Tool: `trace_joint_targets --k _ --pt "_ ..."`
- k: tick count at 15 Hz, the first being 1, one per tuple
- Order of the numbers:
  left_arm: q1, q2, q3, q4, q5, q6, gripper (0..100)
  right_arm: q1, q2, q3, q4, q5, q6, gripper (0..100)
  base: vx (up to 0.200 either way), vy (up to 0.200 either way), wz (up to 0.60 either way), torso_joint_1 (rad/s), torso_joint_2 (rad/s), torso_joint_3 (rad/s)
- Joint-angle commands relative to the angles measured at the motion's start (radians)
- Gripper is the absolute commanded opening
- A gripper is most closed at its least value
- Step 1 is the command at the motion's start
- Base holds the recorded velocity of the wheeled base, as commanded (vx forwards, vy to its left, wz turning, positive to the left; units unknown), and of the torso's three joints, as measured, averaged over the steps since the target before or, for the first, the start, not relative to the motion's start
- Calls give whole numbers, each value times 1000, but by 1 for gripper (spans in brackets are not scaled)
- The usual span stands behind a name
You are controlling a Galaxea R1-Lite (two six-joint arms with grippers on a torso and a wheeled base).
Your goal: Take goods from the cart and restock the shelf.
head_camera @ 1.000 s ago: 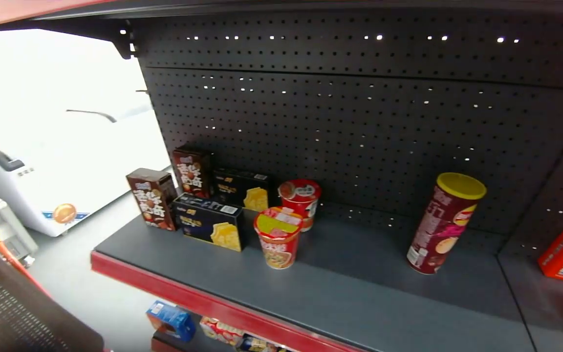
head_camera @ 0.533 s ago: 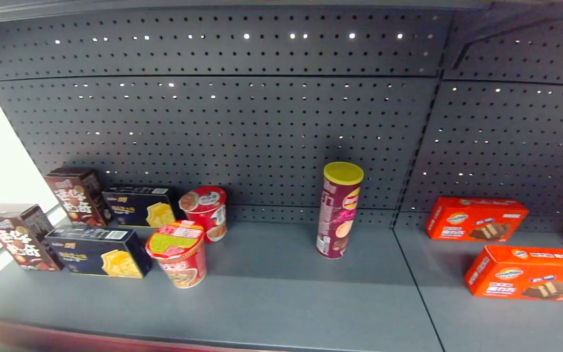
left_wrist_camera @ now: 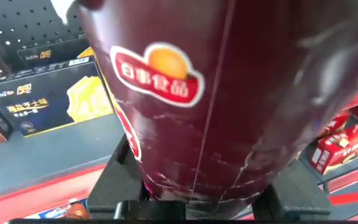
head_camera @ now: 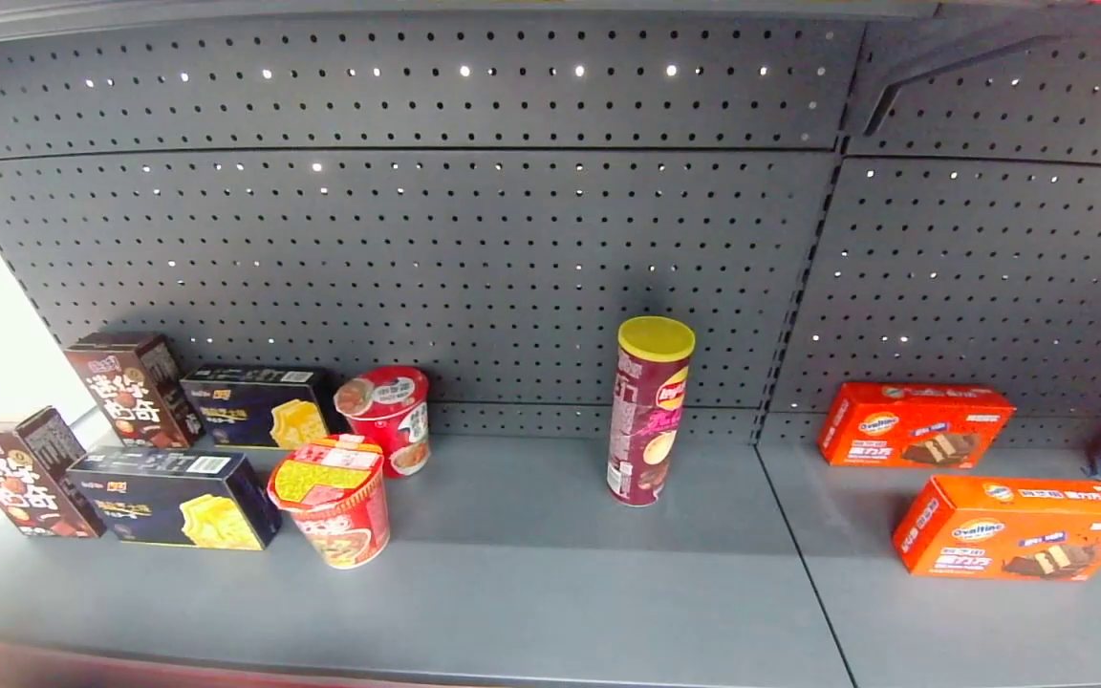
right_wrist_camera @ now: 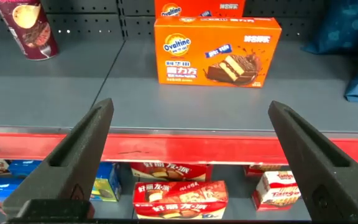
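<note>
A maroon chip can (left_wrist_camera: 229,93) stands very close in the left wrist view, and my left gripper (left_wrist_camera: 204,196) is shut on its lower part, a dark finger (left_wrist_camera: 114,183) on either side. A like can with a yellow lid (head_camera: 648,411) stands upright on the grey shelf (head_camera: 550,583), near the pegboard back. My right gripper (right_wrist_camera: 191,109) hangs open in front of the shelf's red front edge (right_wrist_camera: 179,148), with nothing between its fingers. It faces an orange box (right_wrist_camera: 216,50).
On the shelf's left part are brown boxes (head_camera: 20,473), dark blue boxes (head_camera: 173,484) and two red cup noodles (head_camera: 333,499). Two orange boxes (head_camera: 1014,527) lie in the right bay. Free shelf room lies around the upright can. A lower shelf holds snack packs (right_wrist_camera: 179,196).
The head camera has swung to the right along the shelf: the cart and floor have left the picture and the right bay with orange boxes has come in. The goods themselves have not moved.
</note>
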Motion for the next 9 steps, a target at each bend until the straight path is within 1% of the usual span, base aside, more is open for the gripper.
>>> trace_joint_targets --k 1,2,9 --pt "1 4 12 -1 0 0 0 0 1 0 -1 0 0 100 0 0 0 0 0 0" --pt "1 4 12 -1 0 0 0 0 1 0 -1 2 0 100 0 0 -600 2 2 2" --pt "1 4 12 0 1 -1 0 0 1 0 -1 2 0 100 0 0 0 0 0 0"
